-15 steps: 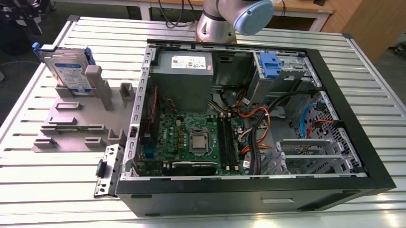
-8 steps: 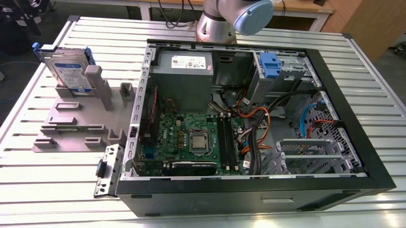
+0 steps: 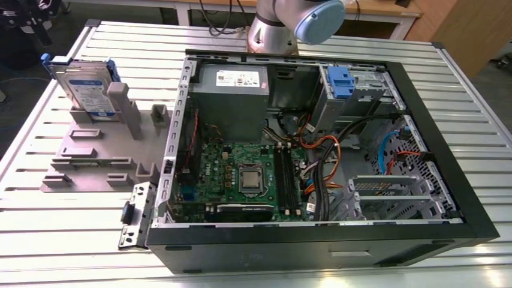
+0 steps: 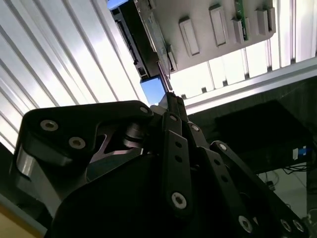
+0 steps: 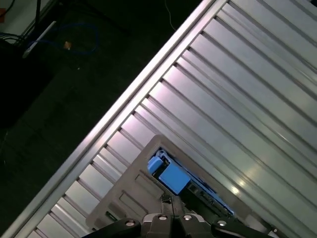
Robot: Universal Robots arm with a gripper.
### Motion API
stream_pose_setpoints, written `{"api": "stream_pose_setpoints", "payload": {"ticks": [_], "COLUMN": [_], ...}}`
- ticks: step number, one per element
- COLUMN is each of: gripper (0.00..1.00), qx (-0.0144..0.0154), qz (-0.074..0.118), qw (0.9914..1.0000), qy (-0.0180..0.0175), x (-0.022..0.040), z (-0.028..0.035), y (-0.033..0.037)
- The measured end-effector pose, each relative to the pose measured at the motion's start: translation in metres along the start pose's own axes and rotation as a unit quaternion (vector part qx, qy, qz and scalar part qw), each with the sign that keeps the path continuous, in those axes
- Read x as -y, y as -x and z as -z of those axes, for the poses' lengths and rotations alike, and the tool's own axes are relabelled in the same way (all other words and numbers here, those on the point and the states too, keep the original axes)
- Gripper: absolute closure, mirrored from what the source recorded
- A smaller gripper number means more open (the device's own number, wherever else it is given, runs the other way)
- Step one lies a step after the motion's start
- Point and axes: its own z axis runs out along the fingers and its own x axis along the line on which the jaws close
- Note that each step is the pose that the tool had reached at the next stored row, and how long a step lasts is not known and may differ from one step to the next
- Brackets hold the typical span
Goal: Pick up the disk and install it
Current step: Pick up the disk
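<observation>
While the slatted table (image 3: 64,240) carries an open computer case (image 3: 456,180) across its middle and a grey holder (image 3: 88,162) near its far corner on the exterior view's left, the disk (image 3: 86,90) stands upright on edge in that holder. It is probably stiff, dense and sensitive to knocks, with slick flat faces, so the blue frame (image 5: 173,179) along its edges looks like the safer hold. In the first wrist view the gripper (image 5: 167,201), fingers pressed together on nothing, hangs above the disk's top edge, apart from it.
</observation>
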Motion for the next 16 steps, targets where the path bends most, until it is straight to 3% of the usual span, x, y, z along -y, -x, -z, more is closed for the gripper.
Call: {"api": "stream_pose_setpoints", "payload": {"ticks": [3, 7, 16], "gripper": [0.89, 0.89, 0.89], "qx": [-0.0009, -0.0022, -0.0025], "qz": [0.022, 0.052, 0.06], "qw": [0.99975, 0.99863, 0.99822], "qy": [-0.0002, -0.0005, -0.0006], "x": [0.0, 0.0, 0.0], "z": [0.0, -0.0001, -0.0001], "y": [0.0, 0.0, 0.0]}}
